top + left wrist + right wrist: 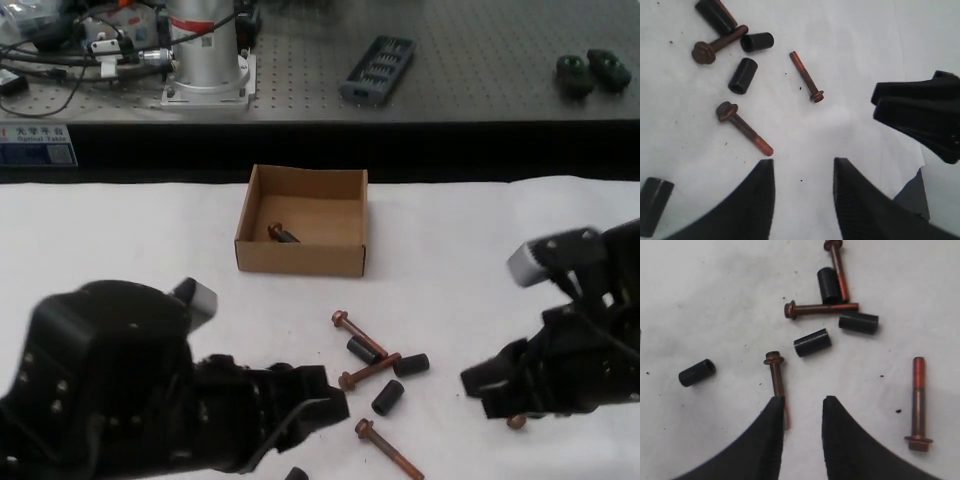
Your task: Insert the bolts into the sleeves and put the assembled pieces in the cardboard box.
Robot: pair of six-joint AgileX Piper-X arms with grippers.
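Pincer state: left pincer (pixel 803 162) open and empty over the white worktop (pixel 865 40), a bolt (pixel 744 127) lying just past its fingertips; right pincer (pixel 803 399) also open and empty, one finger covering that same bolt's threaded end; other loose bolts (pixel 821 308) and black sleeves (pixel 812 342) scattered between the arms; cardboard box (pixel 300 257) farther back, one sleeved bolt (pixel 282 234) inside.
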